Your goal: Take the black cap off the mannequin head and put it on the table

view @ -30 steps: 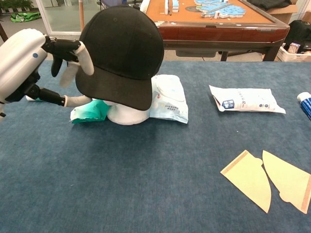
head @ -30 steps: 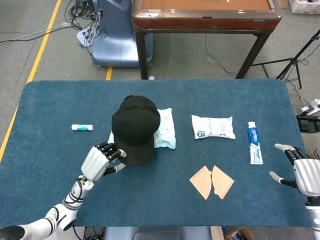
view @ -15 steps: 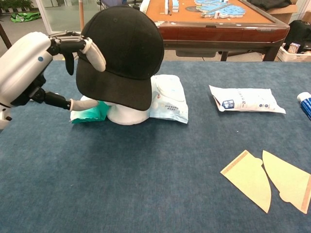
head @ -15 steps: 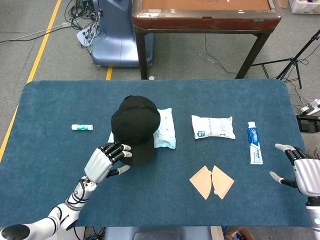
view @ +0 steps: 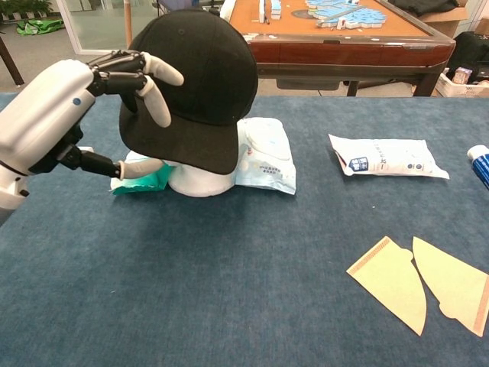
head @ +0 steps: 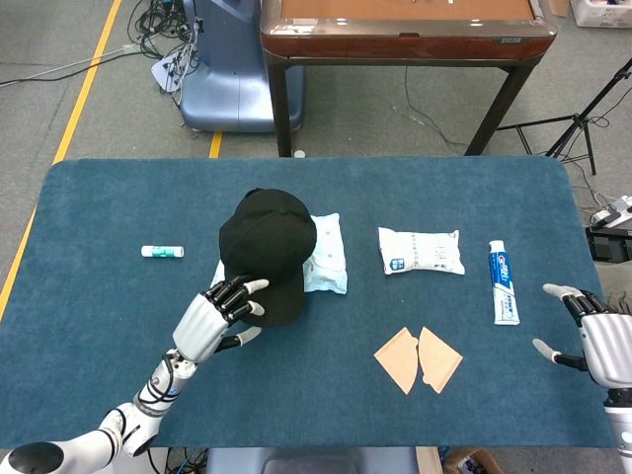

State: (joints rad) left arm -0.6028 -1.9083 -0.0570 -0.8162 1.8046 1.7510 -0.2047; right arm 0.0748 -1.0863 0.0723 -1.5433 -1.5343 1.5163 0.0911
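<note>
The black cap [view: 195, 76] sits on the white mannequin head [view: 200, 182], brim tilted down toward the robot, so it must be lifted up and off. The left hand [view: 92, 99] is at the cap's left side, fingers over the brim and thumb reaching under the rim; judging by this, it is setting up a pinch, holding nothing yet. The right hand [head: 602, 341] waits spread and empty, far right of the cap at the desk [head: 99, 296] edge.
</note>
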